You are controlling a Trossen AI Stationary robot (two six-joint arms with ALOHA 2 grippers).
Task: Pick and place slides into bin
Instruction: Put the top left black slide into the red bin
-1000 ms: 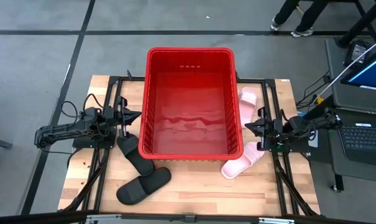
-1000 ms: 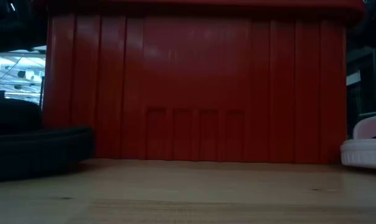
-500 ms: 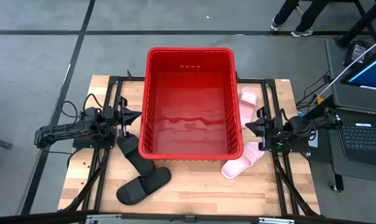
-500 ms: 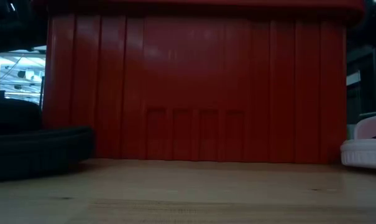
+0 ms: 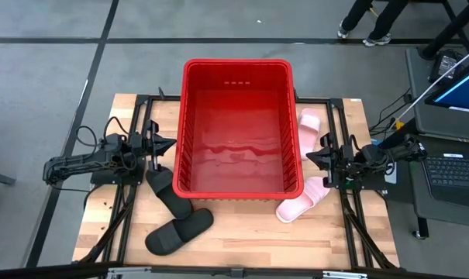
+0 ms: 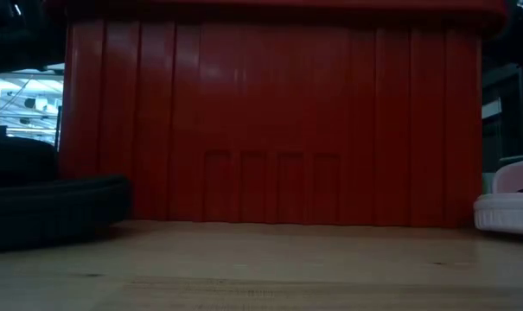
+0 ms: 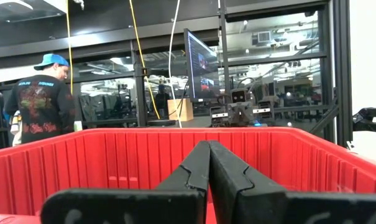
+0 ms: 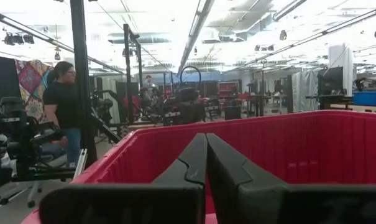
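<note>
The red bin [image 5: 237, 128] stands on the table's middle, its near wall filling the low view [image 6: 270, 121]. Two black slides lie left of and near it: one [image 5: 166, 194] beside the bin's near left corner, one [image 5: 178, 231] nearer the front edge. Two pink slides lie at the bin's right: one [image 5: 308, 130] along its right wall, one [image 5: 302, 201] at its near right corner. My left gripper [image 5: 174, 144] is shut and empty by the bin's left wall. My right gripper [image 5: 307, 159] is shut and empty by the right wall.
Black frame rails run along the table's left and right sides. People stand in the room beyond the table [image 7: 43, 106] [image 8: 63, 106]. A desk with a laptop [image 5: 451, 167] stands off the table's right edge. Bare wood lies along the front edge [image 5: 281, 244].
</note>
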